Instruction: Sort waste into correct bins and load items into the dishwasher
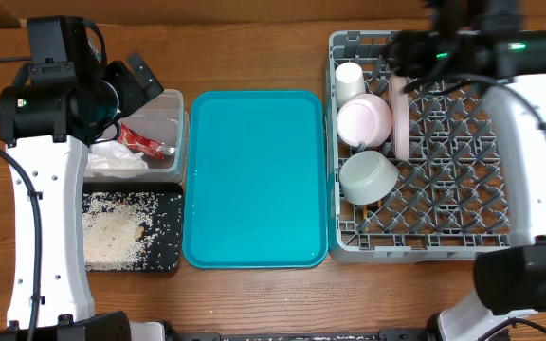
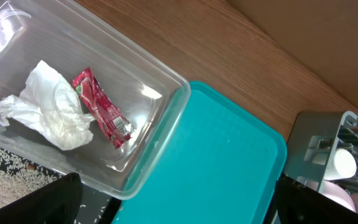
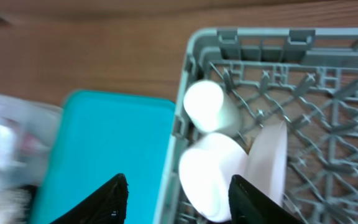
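Note:
The clear tub (image 1: 173,104) holds the red wrapper (image 1: 144,142) and the white napkin (image 1: 112,158); both also show in the left wrist view, wrapper (image 2: 101,107) and napkin (image 2: 48,106). The black tray (image 1: 173,194) holds rice grains (image 1: 114,232). The grey dish rack (image 1: 463,152) holds the white cup (image 1: 350,80), pink bowl (image 1: 363,118), upright plate (image 1: 402,123) and grey-green bowl (image 1: 368,175). I cannot make out the chopsticks. My left gripper (image 1: 138,80) (image 2: 179,208) is open and empty above the tub's right edge. My right gripper (image 1: 415,52) (image 3: 182,202) is open and empty over the rack's far left corner.
The teal tray (image 1: 254,175) lies bare between the bins and the rack, and shows in both wrist views (image 2: 216,174) (image 3: 104,149). Wooden tabletop (image 1: 254,57) runs behind it. The right wrist view is blurred.

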You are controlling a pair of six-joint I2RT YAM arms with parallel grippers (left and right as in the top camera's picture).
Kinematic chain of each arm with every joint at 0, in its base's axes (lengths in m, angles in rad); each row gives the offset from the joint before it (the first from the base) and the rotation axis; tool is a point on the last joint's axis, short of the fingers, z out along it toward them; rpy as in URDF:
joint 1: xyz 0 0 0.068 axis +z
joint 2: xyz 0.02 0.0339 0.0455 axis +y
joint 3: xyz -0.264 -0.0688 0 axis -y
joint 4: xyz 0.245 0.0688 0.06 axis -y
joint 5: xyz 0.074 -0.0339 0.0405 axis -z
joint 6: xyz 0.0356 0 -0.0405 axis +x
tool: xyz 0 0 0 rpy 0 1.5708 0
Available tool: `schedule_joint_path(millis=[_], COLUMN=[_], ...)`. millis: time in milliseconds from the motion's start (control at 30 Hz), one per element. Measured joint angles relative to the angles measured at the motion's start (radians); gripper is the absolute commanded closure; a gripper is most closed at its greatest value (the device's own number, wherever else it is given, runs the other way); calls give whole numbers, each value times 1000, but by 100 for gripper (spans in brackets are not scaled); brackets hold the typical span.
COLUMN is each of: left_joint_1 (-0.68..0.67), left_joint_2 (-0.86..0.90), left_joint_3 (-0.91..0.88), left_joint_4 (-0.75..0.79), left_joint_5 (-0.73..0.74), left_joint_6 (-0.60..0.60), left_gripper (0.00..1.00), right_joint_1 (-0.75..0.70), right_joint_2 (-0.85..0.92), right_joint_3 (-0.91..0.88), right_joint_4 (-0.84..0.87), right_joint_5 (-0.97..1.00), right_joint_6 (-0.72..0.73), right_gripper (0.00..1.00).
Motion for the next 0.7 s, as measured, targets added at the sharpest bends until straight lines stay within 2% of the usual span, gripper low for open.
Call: schedule_joint_path(millis=[67,100,333,700], left_joint_1=[0,0,0,0], left_joint_2=[0,0,0,0], left_joint_3=[0,0,0,0], left_joint_4=[0,0,0,0], left_joint_5=[0,0,0,0], left_joint_6=[0,0,0,0], left_gripper=[0,0,0,0], right_joint_1=[59,86,148,149], right_joint_2=[0,0,0,0], right_joint_3=[0,0,0,0], right_joint_4=[-11,-16,-63,-63], right_joint_5=[106,158,323,365], right_joint_6=[-7,-8,-17,-16], right_gripper=[40,0,0,0])
